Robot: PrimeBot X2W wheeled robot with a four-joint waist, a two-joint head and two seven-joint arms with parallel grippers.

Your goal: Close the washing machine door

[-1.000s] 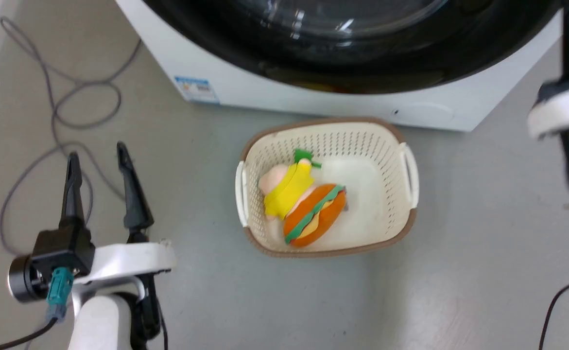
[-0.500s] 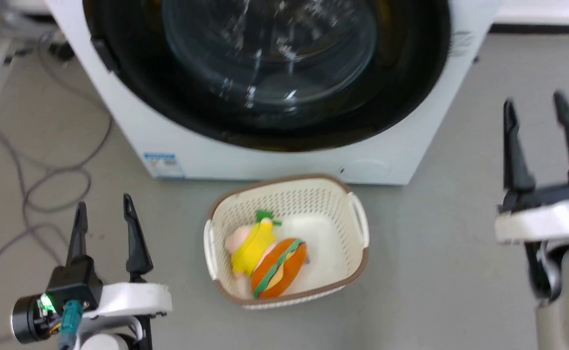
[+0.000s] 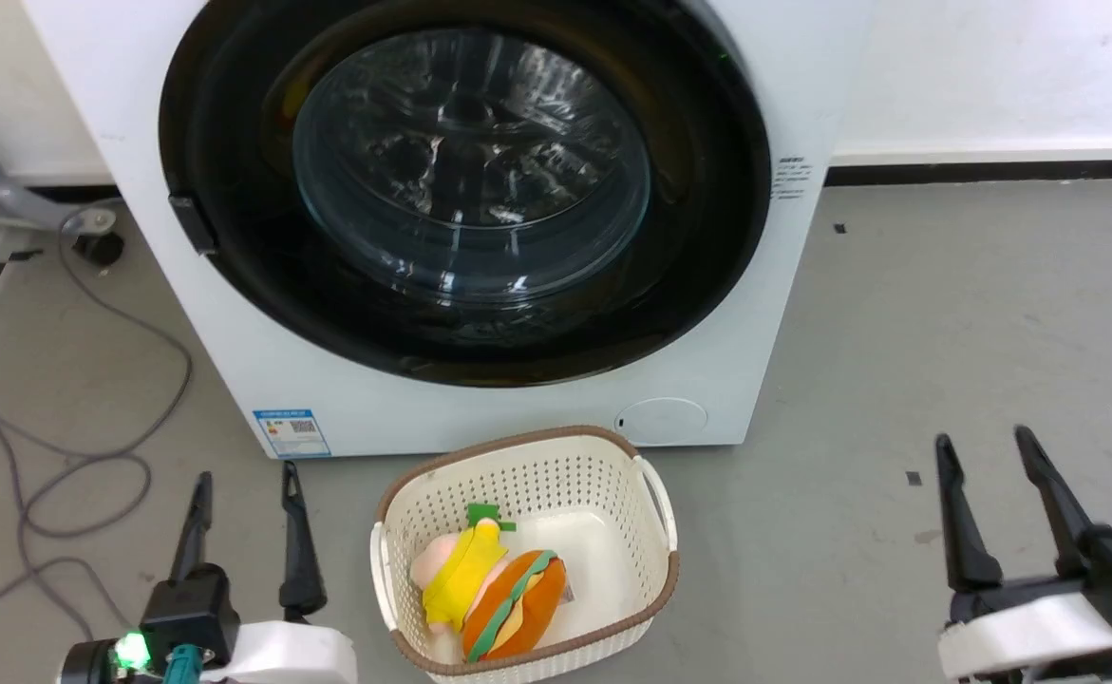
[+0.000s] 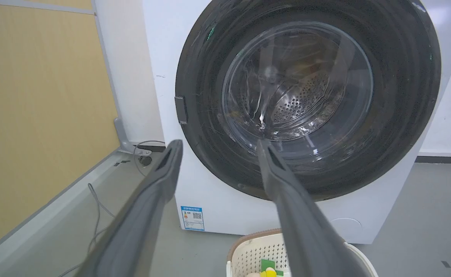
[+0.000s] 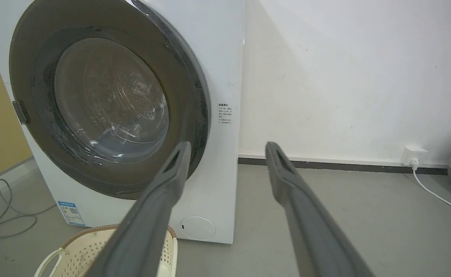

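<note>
The white washing machine [image 3: 480,418] [image 4: 225,215] [image 5: 221,61] stands ahead on the grey floor. Its round door [image 3: 698,256] [image 4: 398,100] [image 5: 40,127], with glossy black rim and bulging glass centre, lies flat against the machine's front. My left gripper [image 3: 244,480] [image 4: 217,144] hovers open at the lower left, well short of the machine. At the lower right my right gripper [image 3: 983,442] [image 5: 228,145] is open too, with nothing between its fingers. Neither touches the door.
A cream perforated basket [image 3: 641,518] [image 4: 248,248] [image 5: 75,246] holding plush toys [image 3: 489,589] sits on the floor right before the machine. Grey cables [image 3: 71,456] trail at the left. A wall socket with a white cord [image 5: 412,156] is at the far right.
The head camera has tilted up, so more of the machine and door shows. Both grippers now sit lower in the picture; the right one came down from the upper right edge.
</note>
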